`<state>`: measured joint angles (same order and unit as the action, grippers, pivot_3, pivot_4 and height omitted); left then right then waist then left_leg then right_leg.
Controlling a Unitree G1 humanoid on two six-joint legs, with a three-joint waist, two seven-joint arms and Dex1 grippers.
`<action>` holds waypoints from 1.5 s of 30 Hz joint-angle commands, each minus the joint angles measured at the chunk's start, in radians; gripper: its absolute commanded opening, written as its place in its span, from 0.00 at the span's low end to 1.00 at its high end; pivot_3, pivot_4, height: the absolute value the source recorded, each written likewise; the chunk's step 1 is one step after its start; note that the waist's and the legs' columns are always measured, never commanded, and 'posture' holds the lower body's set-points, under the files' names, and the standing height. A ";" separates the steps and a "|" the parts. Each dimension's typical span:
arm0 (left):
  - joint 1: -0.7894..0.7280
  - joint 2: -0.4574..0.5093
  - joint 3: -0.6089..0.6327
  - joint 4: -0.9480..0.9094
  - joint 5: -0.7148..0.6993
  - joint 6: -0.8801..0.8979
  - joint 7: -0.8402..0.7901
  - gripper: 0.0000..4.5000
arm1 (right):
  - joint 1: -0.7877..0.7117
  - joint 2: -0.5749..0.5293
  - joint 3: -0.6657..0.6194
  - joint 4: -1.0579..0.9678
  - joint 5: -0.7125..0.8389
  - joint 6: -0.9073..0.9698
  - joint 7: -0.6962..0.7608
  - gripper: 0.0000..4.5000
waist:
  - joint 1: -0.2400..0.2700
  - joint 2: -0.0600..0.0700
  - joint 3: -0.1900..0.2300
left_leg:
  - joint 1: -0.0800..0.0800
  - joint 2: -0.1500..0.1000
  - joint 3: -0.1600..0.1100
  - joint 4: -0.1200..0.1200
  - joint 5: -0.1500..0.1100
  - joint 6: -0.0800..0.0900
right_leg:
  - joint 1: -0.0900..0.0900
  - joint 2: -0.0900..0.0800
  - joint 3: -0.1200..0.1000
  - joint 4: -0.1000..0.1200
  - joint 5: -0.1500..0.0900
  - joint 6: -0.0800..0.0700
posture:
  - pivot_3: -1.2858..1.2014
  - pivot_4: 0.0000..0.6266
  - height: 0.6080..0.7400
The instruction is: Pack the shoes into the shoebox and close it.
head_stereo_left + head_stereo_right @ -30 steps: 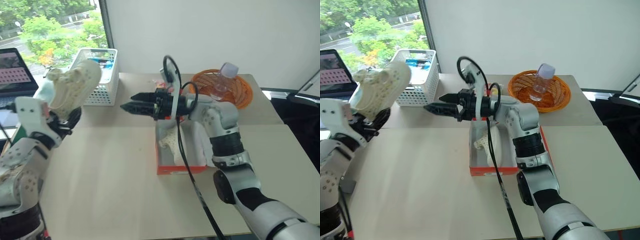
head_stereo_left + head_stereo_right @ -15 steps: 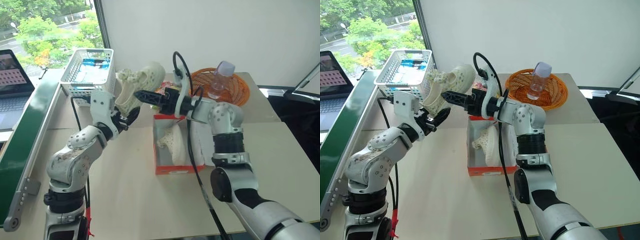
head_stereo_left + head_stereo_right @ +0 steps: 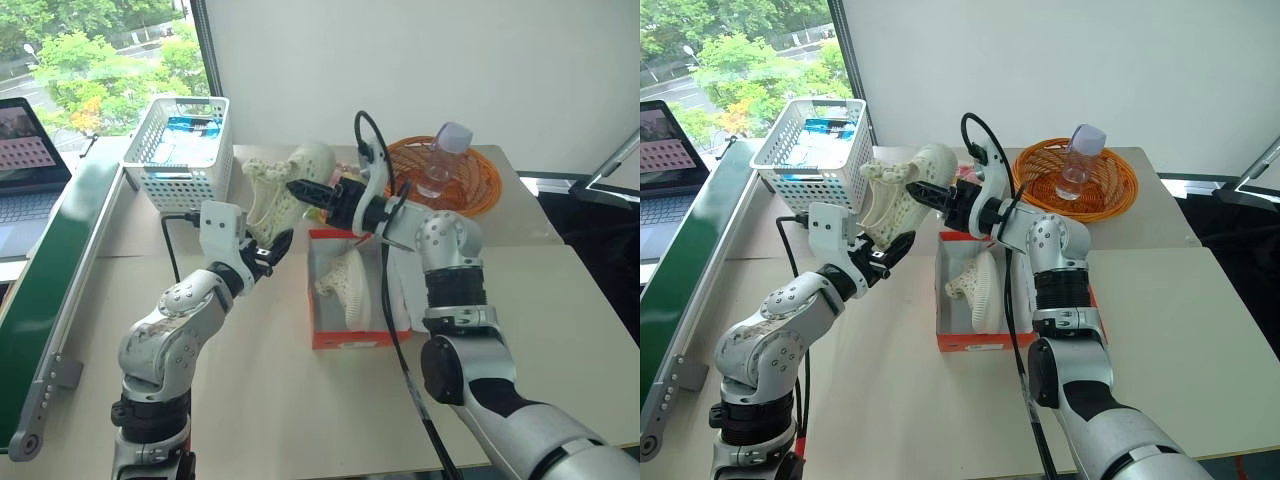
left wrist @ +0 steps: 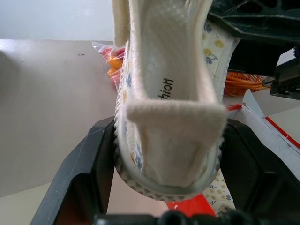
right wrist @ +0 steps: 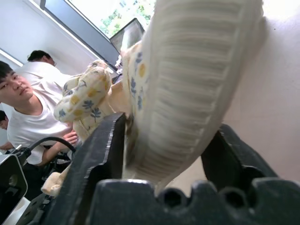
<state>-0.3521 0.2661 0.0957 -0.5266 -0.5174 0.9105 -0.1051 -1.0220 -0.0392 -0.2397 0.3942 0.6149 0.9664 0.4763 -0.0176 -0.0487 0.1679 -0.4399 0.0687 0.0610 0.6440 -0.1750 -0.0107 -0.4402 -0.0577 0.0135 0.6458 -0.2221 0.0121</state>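
Now, with my left gripper (image 3: 272,250) clamping the second shoe (image 3: 285,182) by its heel above the worktop beside the shoebox (image 3: 352,336) and my right gripper's (image 3: 300,190) fingers half-closed around its sole, I should secure that hold before releasing left.

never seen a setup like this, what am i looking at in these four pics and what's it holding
This is a humanoid robot with two arms, each ending in a two-fingered black end effector. Two pictures come from cameras in its head, looking down over a table. The other two come from cameras on its wrists, looking along the fingers.

On the table are an open red shoebox with one cream shoe inside, a white basket, and an orange wicker tray holding a clear bottle.

The second shoe is up in the air beside the box. The left end effector grips its heel end, and the right end effector has the toe end between its fingers, touching on at least one side.
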 commanded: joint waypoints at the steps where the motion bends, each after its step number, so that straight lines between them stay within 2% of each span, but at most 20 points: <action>1: 0.007 0.003 0.018 -0.071 -0.044 0.027 -0.016 0.63 | -0.063 0.003 -0.019 -0.014 0.028 -0.047 0.000 0.26 | -0.001 0.000 0.000 | 0.000 0.000 0.000 0.000 0.000 0.000 | 0.000 0.000 0.000 0.000 0.000 0.000 | 0.52 0.24 1.00; 3: 0.011 0.015 0.036 -0.078 -0.050 0.039 -0.021 0.63 | -0.067 0.001 -0.018 -0.009 0.022 -0.052 0.001 0.14 | 0.000 0.000 0.000 | 0.000 0.000 0.000 0.000 0.000 0.000 | 0.000 0.000 0.000 0.000 0.000 0.000 | 0.52 0.24 1.00; 4: 0.014 0.023 0.049 -0.081 -0.056 0.046 -0.025 0.63 | -0.068 0.000 -0.017 -0.006 0.019 -0.055 0.002 0.12 | 0.000 0.000 0.000 | 0.000 0.000 0.000 0.000 0.000 0.000 | 0.000 0.000 0.000 0.000 0.000 0.000 | 0.52 0.24 1.00; 8: 0.037 0.096 0.140 -0.109 -0.125 0.085 -0.078 0.99 | -0.085 -0.019 -0.014 0.005 0.006 -0.072 0.004 0.10 | 0.000 0.000 0.000 | 0.000 0.000 0.000 0.000 0.000 0.000 | 0.000 0.000 0.000 0.000 0.000 0.000 | 0.52 0.24 1.00; 13: 0.102 0.215 0.236 -0.116 -0.191 0.113 -0.155 1.00 | -0.165 -0.104 -0.022 0.045 0.009 -0.066 0.030 0.10 | -0.001 0.001 0.001 | 0.000 0.000 0.000 0.000 0.000 0.000 | 0.000 0.000 0.000 0.000 0.000 0.000 | 0.52 0.24 1.00; 16: 0.140 0.264 0.257 -0.092 -0.173 0.098 -0.167 1.00 | -0.223 -0.176 0.009 0.067 0.008 0.004 0.064 0.10 | -0.001 0.002 0.002 | 0.000 0.000 0.000 0.000 0.000 0.000 | 0.000 0.000 0.000 0.000 0.000 0.000 | 0.52 0.24 1.00; 21: 0.168 0.289 0.229 -0.070 -0.149 0.074 -0.176 1.00 | -0.253 -0.289 0.072 0.075 0.045 0.164 0.214 0.10 | 0.002 0.003 0.002 | 0.000 0.000 0.000 0.000 0.000 0.000 | 0.000 0.000 -0.001 -0.002 0.000 0.000 | 0.52 0.24 1.00; 24: 0.182 0.282 0.191 -0.067 -0.126 0.053 -0.178 1.00 | -0.261 -0.335 0.023 0.172 0.104 0.260 0.318 0.10 | 0.004 0.003 0.002 | 0.000 0.000 0.000 0.000 0.000 0.000 | 0.000 0.000 0.000 -0.002 0.000 0.000 | 0.52 0.24 1.00; 27: 0.189 0.278 0.170 -0.067 -0.110 0.039 -0.174 1.00 | -0.228 -0.369 0.088 0.227 0.079 0.281 0.412 0.10 | 0.005 0.003 0.002 | 0.000 0.000 0.000 0.000 0.000 0.000 | 0.001 0.000 0.000 -0.002 0.000 0.000 | 0.52 0.24 1.00; 30: 0.195 0.276 0.163 -0.072 -0.100 0.033 -0.170 1.00 | -0.173 -0.384 0.176 0.252 0.034 0.250 0.502 0.10 | 0.003 0.003 0.002 | 0.000 0.000 0.000 0.000 0.000 0.000 | 0.001 0.000 0.000 -0.002 0.000 0.000 | 0.52 0.24 1.00; 37: 0.223 0.283 0.178 -0.100 -0.095 0.038 -0.160 1.00 | -0.119 -0.384 0.278 0.394 -0.050 0.159 0.691 0.10 | 0.000 0.004 0.003 | 0.000 0.000 0.000 0.000 0.000 0.000 | 0.000 0.000 0.000 -0.002 0.000 0.000 | 0.52 0.24 1.00; 45: 0.263 0.289 0.197 -0.154 -0.096 0.055 -0.132 1.00 | -0.147 -0.341 0.384 0.565 -0.238 -0.040 0.753 0.10 | 0.001 0.004 0.003 | 0.000 0.000 0.000 0.000 0.000 0.000 | 0.000 0.000 0.000 -0.001 0.000 0.000 | 0.52 0.24 1.00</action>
<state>-0.0905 0.5463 0.2679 -0.6293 -0.6161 0.9673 -0.2442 -1.1263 -0.3806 0.1386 0.9626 0.4013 0.9780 1.1976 -0.0164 -0.0450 0.1710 -0.4400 0.0688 0.0613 0.6439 -0.1752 -0.0105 -0.4406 -0.0572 0.0139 0.6445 -0.2222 0.0121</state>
